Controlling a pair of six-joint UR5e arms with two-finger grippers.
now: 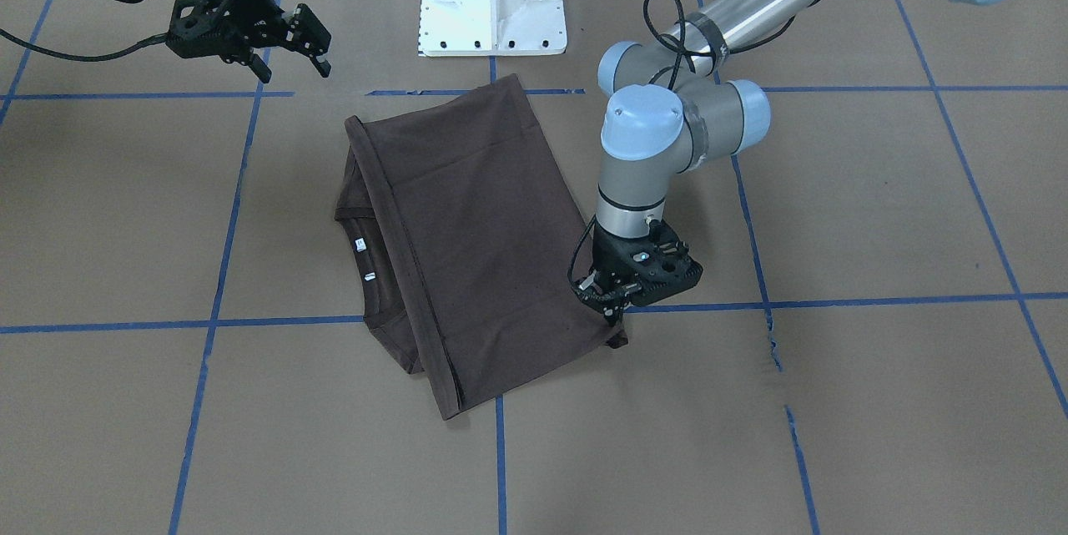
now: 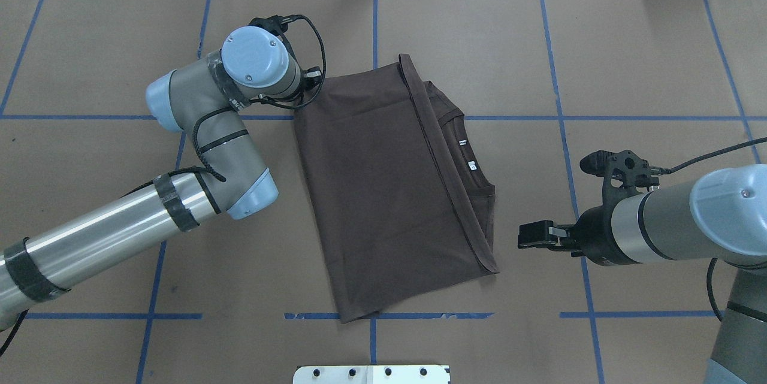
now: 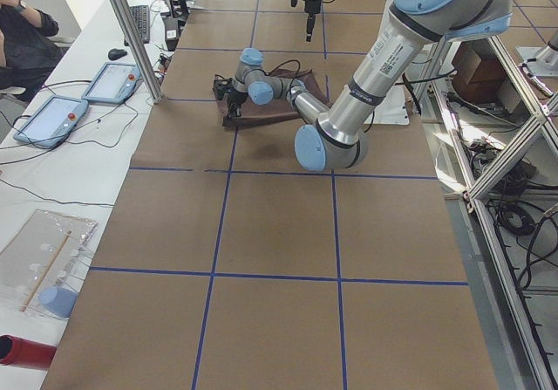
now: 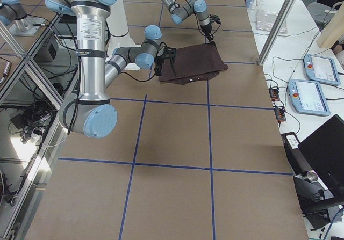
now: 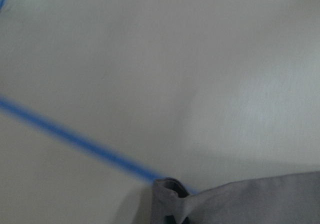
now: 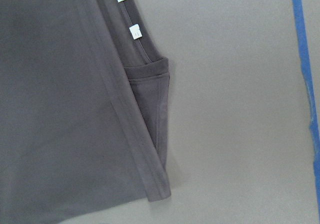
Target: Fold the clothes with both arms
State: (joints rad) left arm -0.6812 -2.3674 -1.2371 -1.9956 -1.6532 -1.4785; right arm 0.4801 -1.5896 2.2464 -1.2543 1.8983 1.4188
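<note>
Seen from overhead: L gripper (image 1: 613,310) was down at the shirt's (image 2: 371,192) 10 o'clock corner; couldn't tell whether its jaws pinched cloth or only touched it; shirt lay folded in the middle of the table (image 2: 659,42), tag (image 2: 473,165) showing near its 3 o'clock edge; R gripper (image 1: 294,68) hovered beyond that edge, approx. 4 o'clock, jaws spread, clear of cloth. Risks, prob.: L catching only the top layer would peel the fold open; w/ nothing pinning the other side, a pull could drag the stack askew.

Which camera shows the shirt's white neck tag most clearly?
The right wrist-mounted view: the neck tag is large and sharp there. Overhead and front-facing views show only small white specks; the side views are too distant; the left wrist view misses it.
</note>
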